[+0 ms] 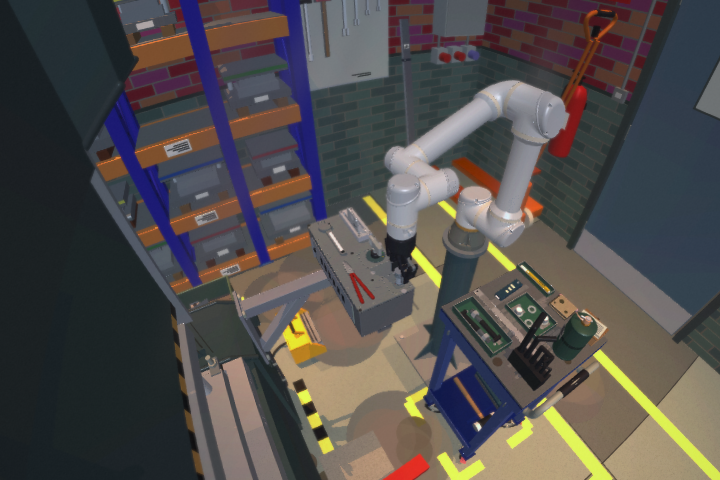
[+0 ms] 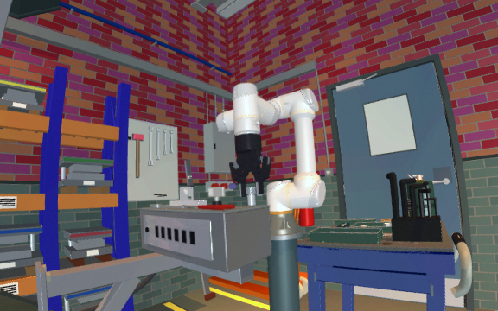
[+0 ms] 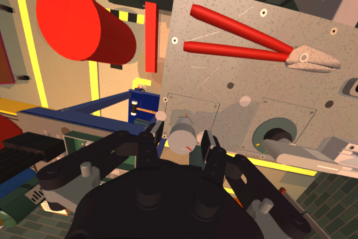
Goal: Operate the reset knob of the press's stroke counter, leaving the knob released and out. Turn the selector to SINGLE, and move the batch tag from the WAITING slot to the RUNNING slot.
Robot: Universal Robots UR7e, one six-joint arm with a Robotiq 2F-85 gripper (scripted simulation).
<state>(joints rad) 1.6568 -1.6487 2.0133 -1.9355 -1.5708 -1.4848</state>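
Note:
The reset knob (image 3: pixel 181 137), a grey knurled cylinder with a red mark on its cap, stands up from the near corner of the grey control box (image 1: pixel 361 277), and my gripper (image 3: pixel 180 141) hangs open just above it with a finger on either side, holding nothing. From the second side camera the knob (image 2: pixel 252 196) stands clear below the fingertips (image 2: pixel 250 186). The selector (image 3: pixel 275 138) sits in a green ring further along the panel, its grey lever pointing away to the side. The batch tag holder (image 1: pixel 354 225) lies at the box's far end.
The blue cart (image 1: pixel 520 334) with green trays and a black rack stands beside the arm's pedestal. Red-handled pliers (image 3: pixel 255 46) and a wrench (image 1: pixel 334 238) lie on the panel top. Blue shelving (image 1: pixel 202 141) rises behind the box.

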